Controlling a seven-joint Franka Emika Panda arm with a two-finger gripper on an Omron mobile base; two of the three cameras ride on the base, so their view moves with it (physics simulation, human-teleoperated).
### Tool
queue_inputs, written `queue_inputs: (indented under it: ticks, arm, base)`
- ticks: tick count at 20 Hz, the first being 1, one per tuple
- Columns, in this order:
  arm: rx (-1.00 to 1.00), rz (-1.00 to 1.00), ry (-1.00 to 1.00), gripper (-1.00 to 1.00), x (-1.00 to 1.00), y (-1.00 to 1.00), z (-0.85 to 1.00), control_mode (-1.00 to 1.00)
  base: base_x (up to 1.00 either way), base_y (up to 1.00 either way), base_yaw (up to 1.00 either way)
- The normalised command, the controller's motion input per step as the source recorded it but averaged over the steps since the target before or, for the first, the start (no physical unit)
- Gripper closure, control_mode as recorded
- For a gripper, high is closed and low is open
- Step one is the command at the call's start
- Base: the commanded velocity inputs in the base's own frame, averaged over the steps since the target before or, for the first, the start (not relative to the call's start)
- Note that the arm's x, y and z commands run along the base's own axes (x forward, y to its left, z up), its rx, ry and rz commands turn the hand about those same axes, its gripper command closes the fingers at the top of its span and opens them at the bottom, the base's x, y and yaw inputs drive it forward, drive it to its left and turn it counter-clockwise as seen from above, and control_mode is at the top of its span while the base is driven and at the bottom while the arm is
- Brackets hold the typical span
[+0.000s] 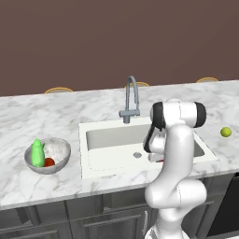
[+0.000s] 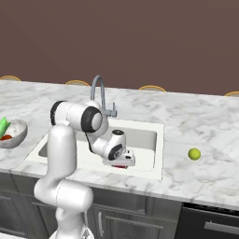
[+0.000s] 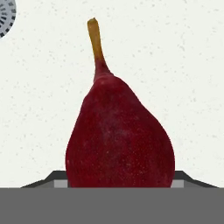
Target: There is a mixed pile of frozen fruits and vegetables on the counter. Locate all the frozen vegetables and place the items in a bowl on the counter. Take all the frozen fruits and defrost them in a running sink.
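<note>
White marble tabletop [image 1: 56,116] surrounds the sink [image 1: 112,161], where I keep the hand [image 2: 122,162] low over the basin floor, jaws part-closed on the dark red pear [image 3: 119,135] at its broad belly. Firm, smooth and apparently dry, it seems best gripped there, not by the thin stem.
</note>
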Motion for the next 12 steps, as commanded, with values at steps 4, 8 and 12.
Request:
queue_inputs:
  ticks: [4,8,12]
  arm:
    - [0.00,-0.04,-0.05,-1.00,0.06,0.00,-0.23,-1.00]
    - [-0.04,-0.01,-0.01,-1.00,0.01,0.00,0.16,-1.00]
    - [-0.01,0.00,0.00,-1.00,0.00,0.00,0.89,-1.00]
  base:
    - [0.00,0.00,0.00]
    - [0.00,0.00,0.00]
    - [0.00,0.00,0.00]
